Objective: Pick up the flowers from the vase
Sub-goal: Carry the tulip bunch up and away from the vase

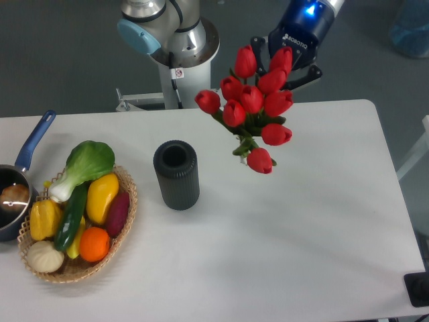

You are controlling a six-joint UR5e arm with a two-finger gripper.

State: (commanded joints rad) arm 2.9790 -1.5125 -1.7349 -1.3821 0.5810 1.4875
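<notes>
The flowers [253, 100], a bunch of red tulip buds with green leaves, hang in the air above the table, up and to the right of the vase. Their stems are mostly hidden behind the buds. My gripper [283, 62] comes down from the upper right and is shut on the flowers from behind, with its dark fingers [310, 72] showing beside the top buds. The vase [176, 174], a short dark ribbed cylinder, stands upright on the white table with an empty round mouth, well apart from the bunch.
A wicker basket [127, 201] of vegetables and fruit sits at the left front. A blue-handled pot [33, 144] is at the left edge. The arm's base [171, 40] stands behind the table. A dark object [417, 288] is at the right front corner.
</notes>
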